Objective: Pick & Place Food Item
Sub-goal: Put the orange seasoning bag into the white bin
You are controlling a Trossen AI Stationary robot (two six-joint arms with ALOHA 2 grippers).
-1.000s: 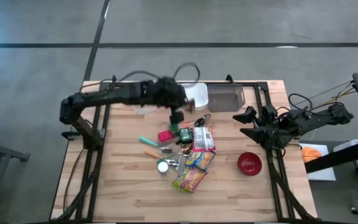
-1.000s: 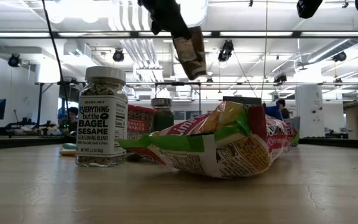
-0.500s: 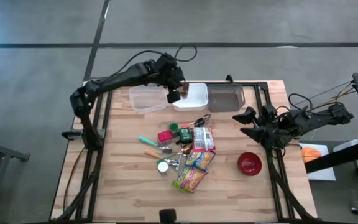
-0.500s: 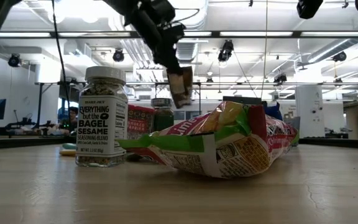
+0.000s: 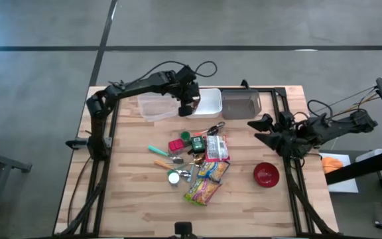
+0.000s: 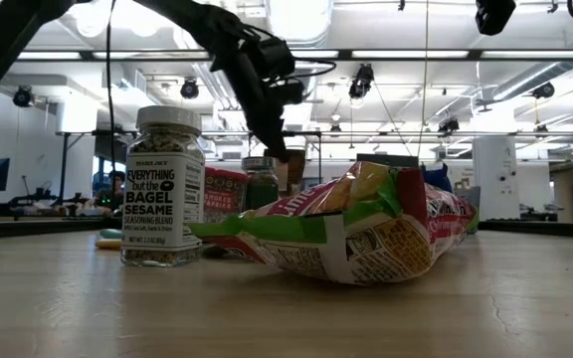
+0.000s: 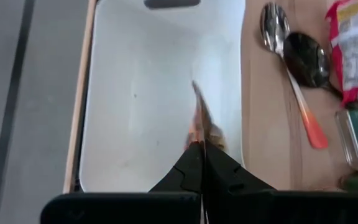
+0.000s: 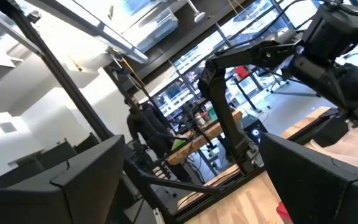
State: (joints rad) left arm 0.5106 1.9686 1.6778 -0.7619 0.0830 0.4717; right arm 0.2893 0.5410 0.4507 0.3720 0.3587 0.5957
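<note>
Jaws of left gripper (image 5: 186,108) pinch a brown packet (image 7: 202,127), now lowered into the white tray (image 7: 135,93) from above the pile a second ago. Clear tub (image 5: 154,106) beside it looks bare. Right gripper (image 5: 264,131) parked at bench (image 5: 131,192) edge, jaws spread, unchanged.

Both arms are all matte black, built from chunky joint housings linked by slim tubes. The left arm (image 5: 138,86) has a thin black cable looping up off its wrist. The right arm (image 5: 323,129) is the same build, with loose wires trailing behind. Jaws are flat, angular black wedges with sharp edges.
</note>
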